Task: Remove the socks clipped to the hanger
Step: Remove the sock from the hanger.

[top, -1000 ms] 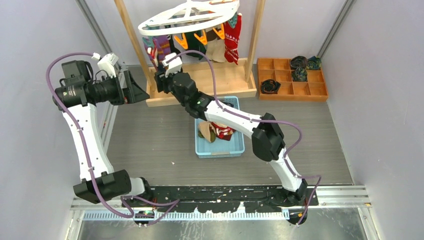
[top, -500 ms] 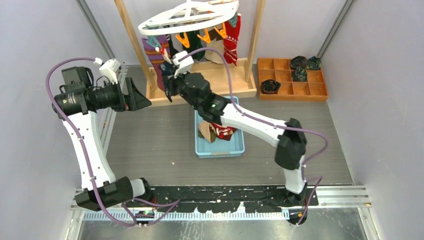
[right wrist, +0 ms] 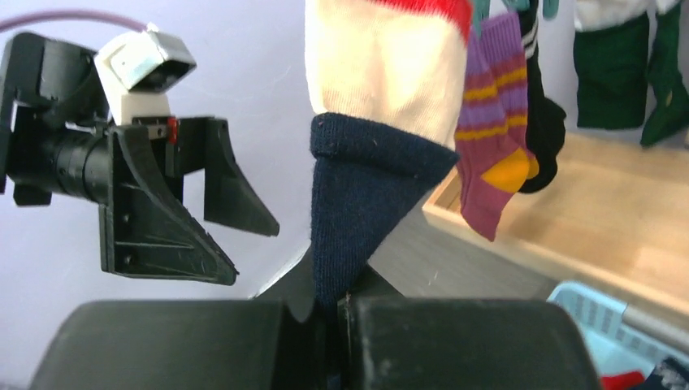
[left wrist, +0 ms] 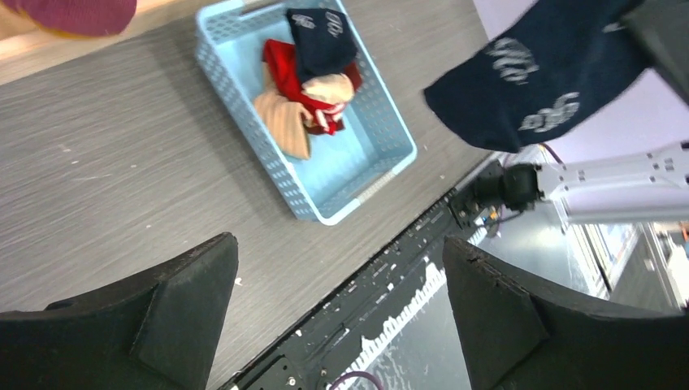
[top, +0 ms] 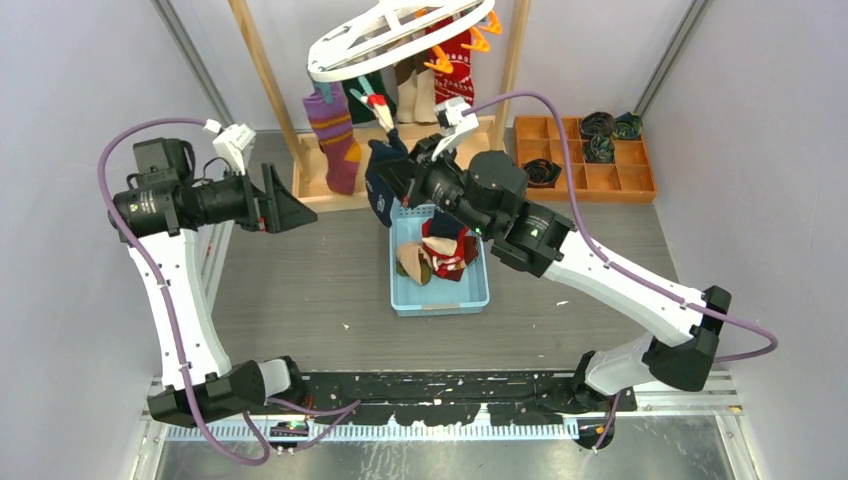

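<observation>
At the bottom centre of the right wrist view, the right fingers are pinched tight on the middle of a navy sock, which rises straight up from them. The left fingers gape wide and hold nothing, over bare bench left of the blue basket. Farther back, at upper centre, the hanger tilts with other socks dangling from it. Whether a clip holds the navy one is unclear.
</observation>
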You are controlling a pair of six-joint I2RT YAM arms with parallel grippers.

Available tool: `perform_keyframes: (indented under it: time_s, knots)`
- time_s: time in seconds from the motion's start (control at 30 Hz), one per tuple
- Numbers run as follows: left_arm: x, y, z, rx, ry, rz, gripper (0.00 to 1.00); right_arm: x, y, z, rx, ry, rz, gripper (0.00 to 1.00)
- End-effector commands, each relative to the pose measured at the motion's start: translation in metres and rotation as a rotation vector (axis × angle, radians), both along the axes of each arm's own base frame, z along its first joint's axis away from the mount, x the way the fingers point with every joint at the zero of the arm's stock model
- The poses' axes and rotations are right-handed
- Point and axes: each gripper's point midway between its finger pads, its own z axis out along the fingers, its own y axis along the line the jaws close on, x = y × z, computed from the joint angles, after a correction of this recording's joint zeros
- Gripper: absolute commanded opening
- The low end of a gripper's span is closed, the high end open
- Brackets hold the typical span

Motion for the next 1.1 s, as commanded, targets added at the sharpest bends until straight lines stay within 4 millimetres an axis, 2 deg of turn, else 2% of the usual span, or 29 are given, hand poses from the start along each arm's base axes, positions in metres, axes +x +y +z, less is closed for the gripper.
perform_keyframes:
  time_s: [0.0,0.27,0.37,0.5,0.6,0.73,0.93,1.07]
  knots:
    - [-0.017,-0.029,0.013,-0.051,-0.029,-0.105,0.98,-0.021,-0.009,-0.018,0.013,0.108,0.058,0.01]
    - [-0.017,-0.043,0.026,-0.081,-0.076,-0.146,0.98,-0.042,-0.018,-0.022,0.066,0.132,0.128,0.01]
    - [-0.017,-0.053,0.026,-0.094,-0.104,-0.184,0.98,-0.061,-0.012,-0.012,0.106,0.113,0.237,0.01]
    - [-0.014,-0.073,0.031,-0.132,-0.135,-0.247,0.98,-0.071,-0.013,-0.002,0.158,0.125,0.282,0.01]
    - [-0.016,-0.092,0.037,-0.153,-0.130,-0.330,0.98,-0.076,-0.016,0.007,0.209,0.134,0.301,0.01]
    - [-0.013,-0.108,0.039,-0.180,-0.113,-0.398,0.97,-0.082,-0.011,0.011,0.247,0.166,0.345,0.01]
    - [-0.020,-0.119,0.043,-0.234,-0.100,-0.483,0.96,-0.083,-0.001,0.015,0.307,0.225,0.402,0.01]
    - [-0.027,-0.123,0.045,-0.271,-0.100,-0.525,0.90,-0.081,0.007,0.012,0.324,0.274,0.429,0.01]
